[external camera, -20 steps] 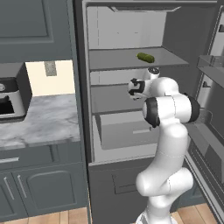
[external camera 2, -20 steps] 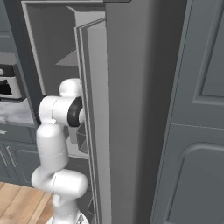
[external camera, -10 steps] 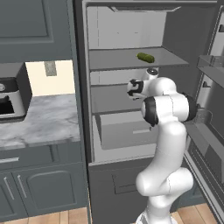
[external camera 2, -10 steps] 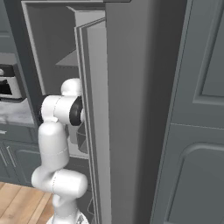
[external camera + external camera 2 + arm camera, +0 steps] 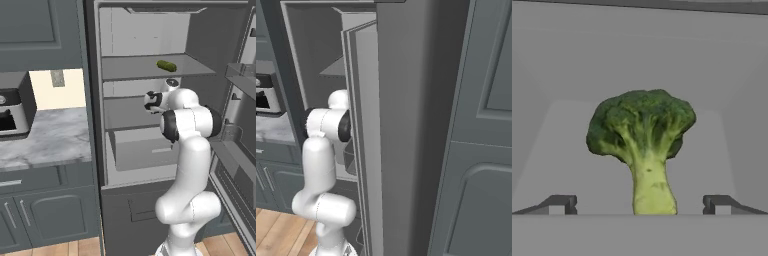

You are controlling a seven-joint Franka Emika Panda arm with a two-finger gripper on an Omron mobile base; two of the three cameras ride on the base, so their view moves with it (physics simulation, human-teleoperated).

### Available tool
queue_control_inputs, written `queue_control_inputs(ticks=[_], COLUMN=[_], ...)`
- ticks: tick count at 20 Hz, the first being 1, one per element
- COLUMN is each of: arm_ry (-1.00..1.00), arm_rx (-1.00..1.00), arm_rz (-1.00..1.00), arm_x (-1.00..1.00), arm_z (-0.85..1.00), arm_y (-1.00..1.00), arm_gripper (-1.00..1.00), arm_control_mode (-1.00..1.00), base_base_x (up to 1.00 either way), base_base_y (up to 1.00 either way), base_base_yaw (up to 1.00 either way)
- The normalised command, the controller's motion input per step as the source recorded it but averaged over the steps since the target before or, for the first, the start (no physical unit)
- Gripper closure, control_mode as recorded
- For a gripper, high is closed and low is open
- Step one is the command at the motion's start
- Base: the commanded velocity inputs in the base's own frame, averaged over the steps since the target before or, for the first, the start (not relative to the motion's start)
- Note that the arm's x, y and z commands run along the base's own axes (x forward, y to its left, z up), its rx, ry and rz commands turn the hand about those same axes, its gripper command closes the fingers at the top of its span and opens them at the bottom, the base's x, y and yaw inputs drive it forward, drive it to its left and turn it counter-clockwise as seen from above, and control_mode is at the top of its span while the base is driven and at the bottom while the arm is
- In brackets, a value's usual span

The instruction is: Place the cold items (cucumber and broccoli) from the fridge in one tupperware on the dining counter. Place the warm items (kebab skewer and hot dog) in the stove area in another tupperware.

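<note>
In the hand view a green broccoli stands upright on a grey fridge shelf, dead ahead and centred between my two spread fingertips. My gripper is open, with nothing between its fingers. In the left base view the gripper reaches into the fridge at the middle shelf's height. A green cucumber lies on the shelf above it, toward the right. The kebab skewer, hot dog and tupperware are out of view.
The open fridge door with its bins stands to the arm's right, and it blocks most of the right base view. A closed drawer sits below the hand. A marble counter with a toaster oven lies left.
</note>
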Motion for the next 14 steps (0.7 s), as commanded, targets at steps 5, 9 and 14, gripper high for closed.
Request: queue_control_inputs(ticks=[5,9,14], arm_ry=[0.0,0.0,0.0], arm_rx=[0.0,0.0,0.0], arm_rz=[0.02,0.03,0.05], arm_x=[0.23,0.21,0.14], arm_z=[-0.01,-0.06,-0.14], arm_y=[0.0,0.0,0.0], arm_gripper=[-1.0,-1.0,-1.0], arm_control_mode=[-1.0,-1.0,-1.0], base_base_x=[0.0,0.0,0.0], base_base_y=[0.0,0.0,0.0], base_base_yaw=[0.0,0.0,0.0])
